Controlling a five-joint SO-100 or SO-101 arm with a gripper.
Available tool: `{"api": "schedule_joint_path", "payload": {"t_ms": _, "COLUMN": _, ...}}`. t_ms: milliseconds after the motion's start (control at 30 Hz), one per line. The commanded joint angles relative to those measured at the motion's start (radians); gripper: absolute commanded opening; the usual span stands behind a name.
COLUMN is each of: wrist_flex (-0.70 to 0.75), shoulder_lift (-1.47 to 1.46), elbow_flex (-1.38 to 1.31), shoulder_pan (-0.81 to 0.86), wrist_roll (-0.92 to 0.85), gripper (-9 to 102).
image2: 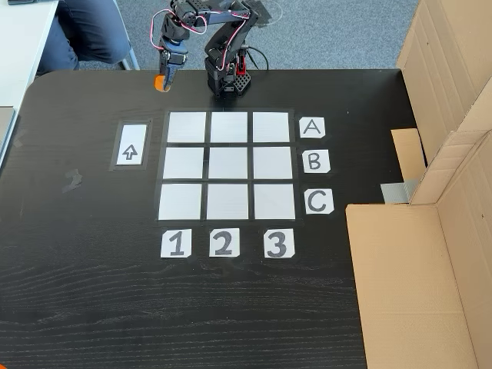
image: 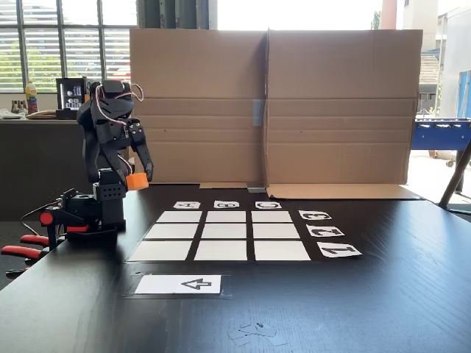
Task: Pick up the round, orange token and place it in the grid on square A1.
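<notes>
The orange token hangs between the fingers of my gripper, which is shut on it. In both fixed views the black arm is folded back over its base, and the token is held well above the table, close to the table's edge and off the grid. The grid of white cells lies flat mid-table. Square A1 is the bare corner cell nearest the arm's side and the arrow card.
A white arrow card lies beside the grid's column 1. Cardboard walls stand along one side of the table. The arm's base is clamped at the table edge. A seated person's legs are behind the table.
</notes>
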Motion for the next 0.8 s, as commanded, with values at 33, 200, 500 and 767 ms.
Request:
{"api": "schedule_joint_path", "payload": {"t_ms": 33, "wrist_flex": 0.011, "shoulder_lift": 0.084, "elbow_flex": 0.117, "shoulder_pan": -0.018, "wrist_roll": -0.034, "gripper": 11}}
{"api": "schedule_joint_path", "payload": {"t_ms": 200, "wrist_flex": -0.002, "shoulder_lift": 0.086, "elbow_flex": 0.221, "shoulder_pan": -0.031, "wrist_roll": -0.061, "gripper": 11}}
{"api": "schedule_joint_path", "payload": {"t_ms": 500, "wrist_flex": -0.043, "shoulder_lift": -0.067, "elbow_flex": 0.256, "shoulder_pan": -0.06, "wrist_roll": -0.092, "gripper": 11}}
{"api": "schedule_joint_path", "payload": {"t_ms": 767, "wrist_flex": -0.167, "shoulder_lift": -0.23, "elbow_flex": 0.247, "shoulder_pan": -0.072, "wrist_roll": -0.094, "gripper": 11}}
